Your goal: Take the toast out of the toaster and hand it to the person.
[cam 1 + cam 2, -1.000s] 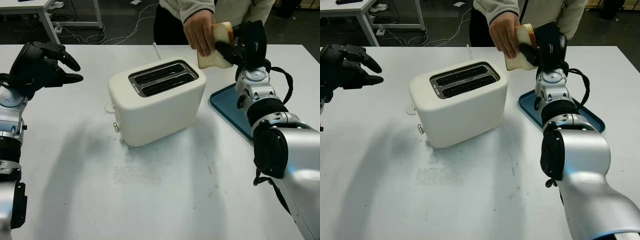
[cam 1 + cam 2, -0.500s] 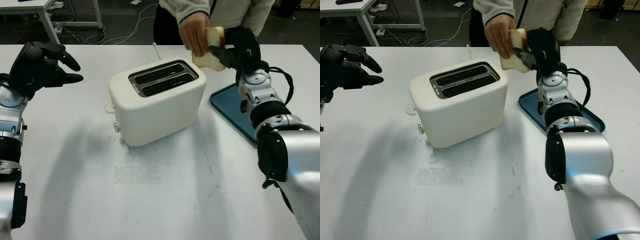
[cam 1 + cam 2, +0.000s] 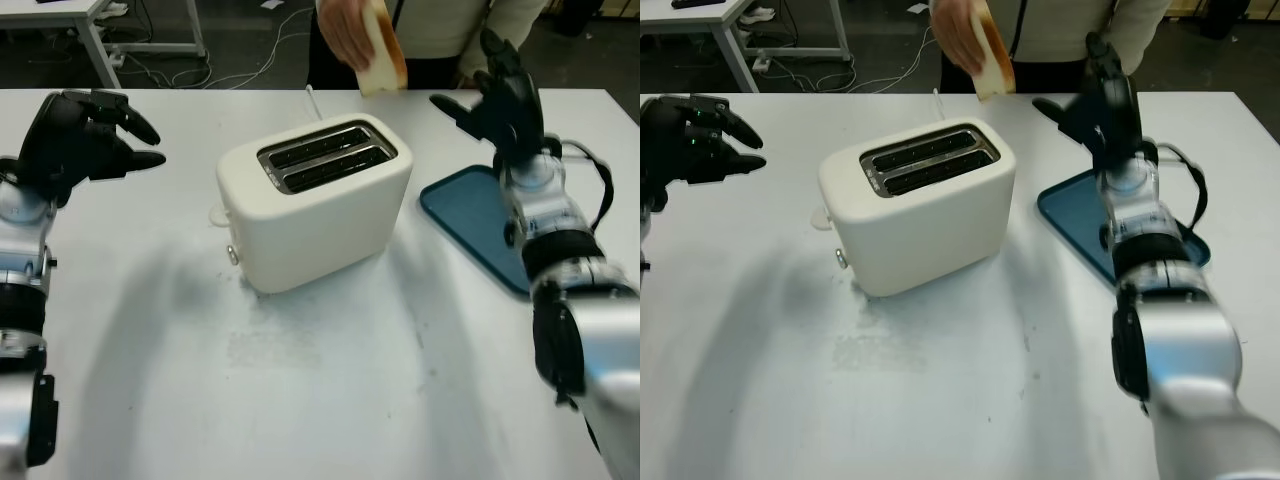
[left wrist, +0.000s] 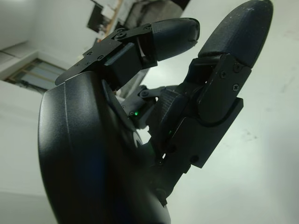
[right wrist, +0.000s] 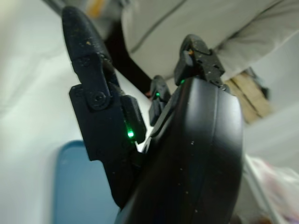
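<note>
1. Toast (image 3: 381, 58) is pinched in the person's hand (image 3: 345, 32) above the far table edge, behind the toaster (image 3: 312, 203); both toaster slots are empty.
2. Right hand (image 3: 498, 95) is raised above the far end of the blue tray (image 3: 470, 215), fingers (image 3: 449, 105) extended, holding nothing, apart from the toast.
3. Left hand (image 3: 78, 135) hovers over the table's left side, fingers (image 4: 173, 32) partly bent, nothing between them.

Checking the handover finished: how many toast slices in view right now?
1. The toast slice is in the person's hand, raised beyond the toaster. The right hand is open above the blue tray. A slice deep in the slots could be hidden.
</note>
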